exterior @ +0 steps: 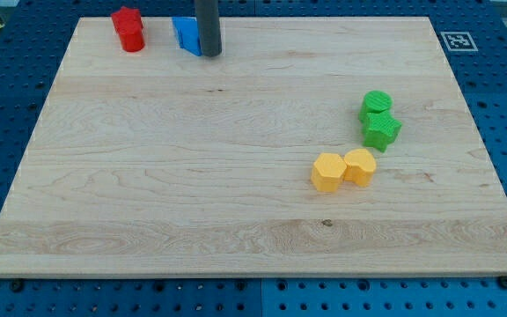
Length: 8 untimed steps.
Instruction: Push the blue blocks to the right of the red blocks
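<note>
1. Pale wooden bench (236, 176) on a blue pegboard. My tip (210, 55) is the lower end of a straight dark rod, near the view's top edge.
2. No jaws on this rig, only the rod, so there is nothing to call wide, narrow or holding.
3. Task's things: red plastic blocks (129, 29) at the view's top left, apparently 2 pressed together, exact shapes hard to tell. Blue plastic blocks (186, 34) sit to their right with a gap between; the rod hides part of them, count unclear.
4. My tip is touching, or just beside, the blue blocks' right side.
5. Judgement: blue still lies apart from red, so the step looks not yet done.
6. To do it well: any further push should start from blue's right side and go leftward, along the top edge.
7. Risk: pushing from the left side would drive blue rightward away from red.
8. Keep the contact centred so blue does not spin or slide off the top edge.
9. 2 green plastic blocks (378, 118) and 2 yellow plastic blocks (343, 169) sit well apart at the view's right, out of the way.
</note>
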### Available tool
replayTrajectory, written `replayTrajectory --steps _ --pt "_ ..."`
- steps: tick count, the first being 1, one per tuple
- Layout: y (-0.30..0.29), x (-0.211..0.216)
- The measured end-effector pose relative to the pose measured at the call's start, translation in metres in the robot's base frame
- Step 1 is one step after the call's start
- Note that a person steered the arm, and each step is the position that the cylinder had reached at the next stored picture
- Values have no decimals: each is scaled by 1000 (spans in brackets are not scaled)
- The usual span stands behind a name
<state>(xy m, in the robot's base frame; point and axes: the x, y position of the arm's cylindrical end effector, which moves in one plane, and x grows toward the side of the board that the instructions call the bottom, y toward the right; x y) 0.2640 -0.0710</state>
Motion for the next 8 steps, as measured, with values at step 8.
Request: replayTrajectory --steps 8 --pt "-5 -31"
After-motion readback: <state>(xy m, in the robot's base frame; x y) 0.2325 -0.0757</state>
